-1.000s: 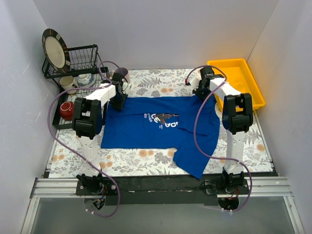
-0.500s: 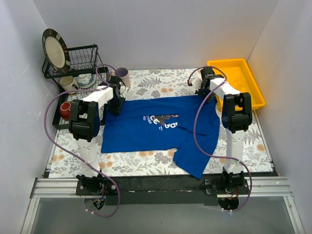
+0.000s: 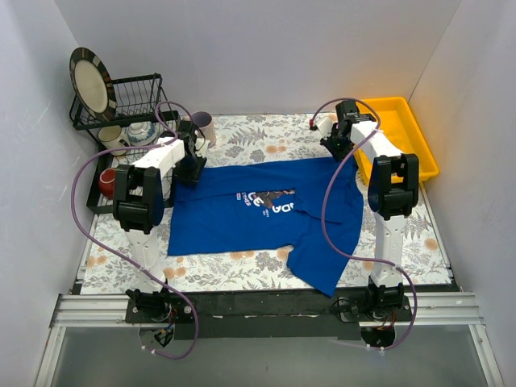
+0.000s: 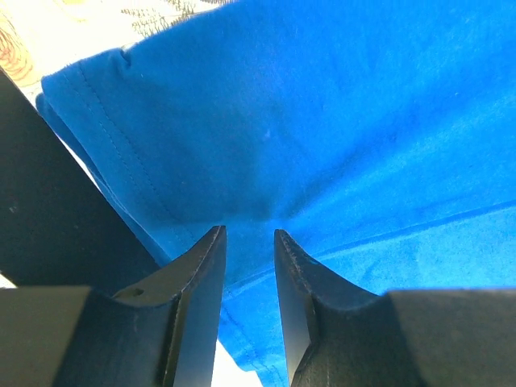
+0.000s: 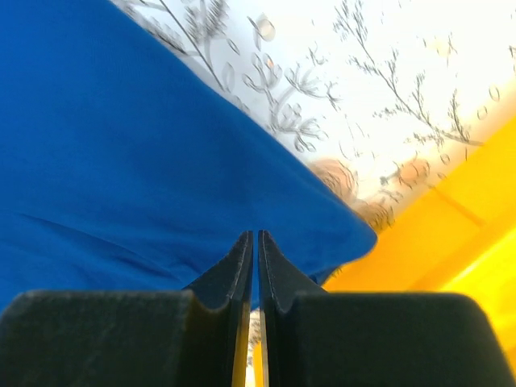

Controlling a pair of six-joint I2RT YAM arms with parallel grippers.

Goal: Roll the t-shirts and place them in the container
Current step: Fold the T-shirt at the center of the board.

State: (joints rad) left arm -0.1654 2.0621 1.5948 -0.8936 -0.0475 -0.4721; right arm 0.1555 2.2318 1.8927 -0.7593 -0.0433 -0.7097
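One royal-blue t-shirt (image 3: 234,218) with white chest lettering lies spread on the floral cloth, its near right part folded and reaching the front edge. My left gripper (image 3: 191,169) is at the shirt's far left corner. In the left wrist view the jaws (image 4: 250,234) stand a little apart with the blue fabric (image 4: 322,121) just beyond their tips. My right gripper (image 3: 332,151) is at the far right corner. In the right wrist view its jaws (image 5: 255,235) are shut and empty above the shirt.
A yellow bin (image 3: 407,109) stands at the back right, close behind the right gripper (image 5: 451,242). A black dish rack (image 3: 133,89) with a plate (image 3: 89,81), a red mug (image 3: 109,181) and a white mug (image 3: 204,122) stand at the back left.
Both grippers rose a little, and the shirt lies much as before. The left gripper edged toward the front and the right one drew slightly back.
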